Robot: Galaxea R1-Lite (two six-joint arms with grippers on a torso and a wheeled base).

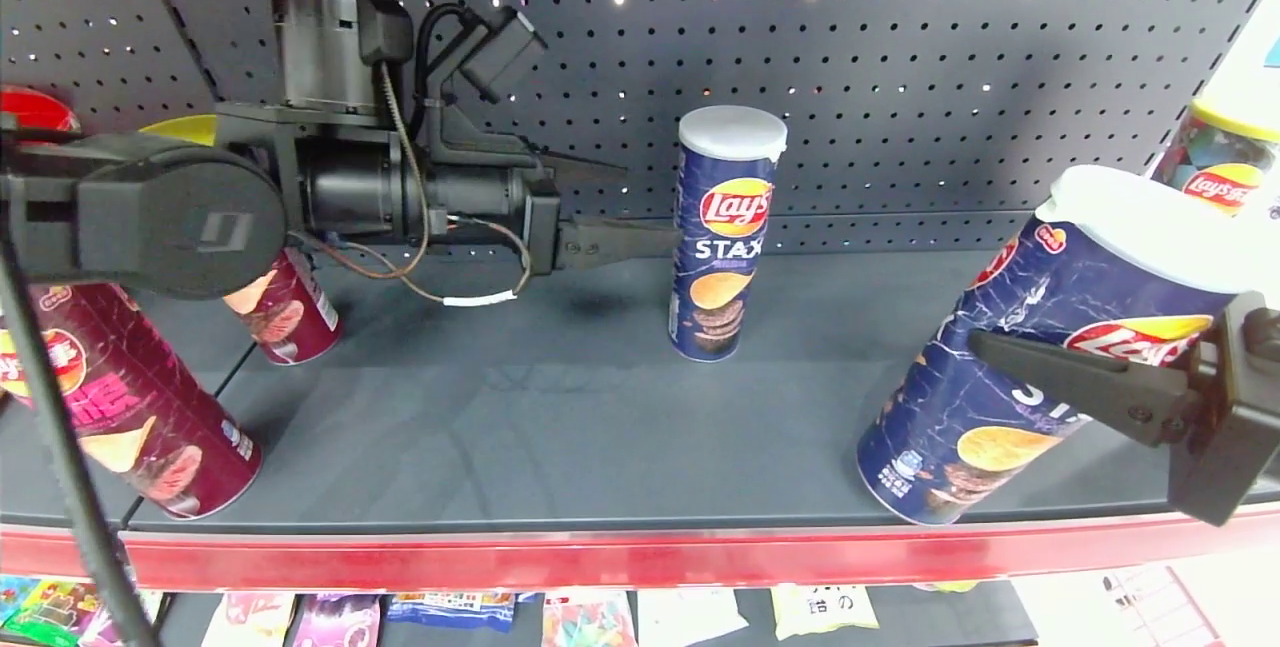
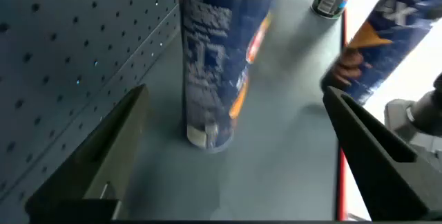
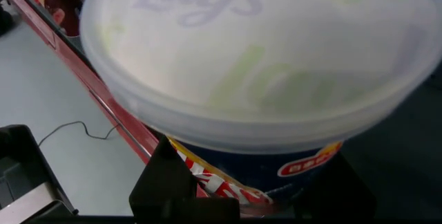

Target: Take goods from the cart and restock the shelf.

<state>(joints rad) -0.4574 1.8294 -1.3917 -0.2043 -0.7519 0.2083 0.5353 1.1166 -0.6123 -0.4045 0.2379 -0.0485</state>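
Note:
A blue chips can (image 1: 725,232) with a white lid stands upright near the back of the grey shelf (image 1: 520,427). My left gripper (image 1: 650,202) is open beside it, its fingertips just short of the can's left side. In the left wrist view the can (image 2: 217,65) stands a little beyond my spread fingers (image 2: 103,162). A second blue can (image 1: 1020,347) leans tilted over the shelf's front right, with my right gripper (image 1: 1010,322) shut on it. Its white lid (image 3: 262,58) looms large in the right wrist view, above one finger (image 3: 179,189).
Two maroon cans (image 1: 140,407) (image 1: 290,312) stand at the shelf's left under my left arm. A yellow-lidded can (image 1: 1225,157) is at the far right. The pegboard wall (image 1: 900,47) is behind and the red lip (image 1: 640,552) in front. Packets (image 1: 450,612) lie on the lower shelf.

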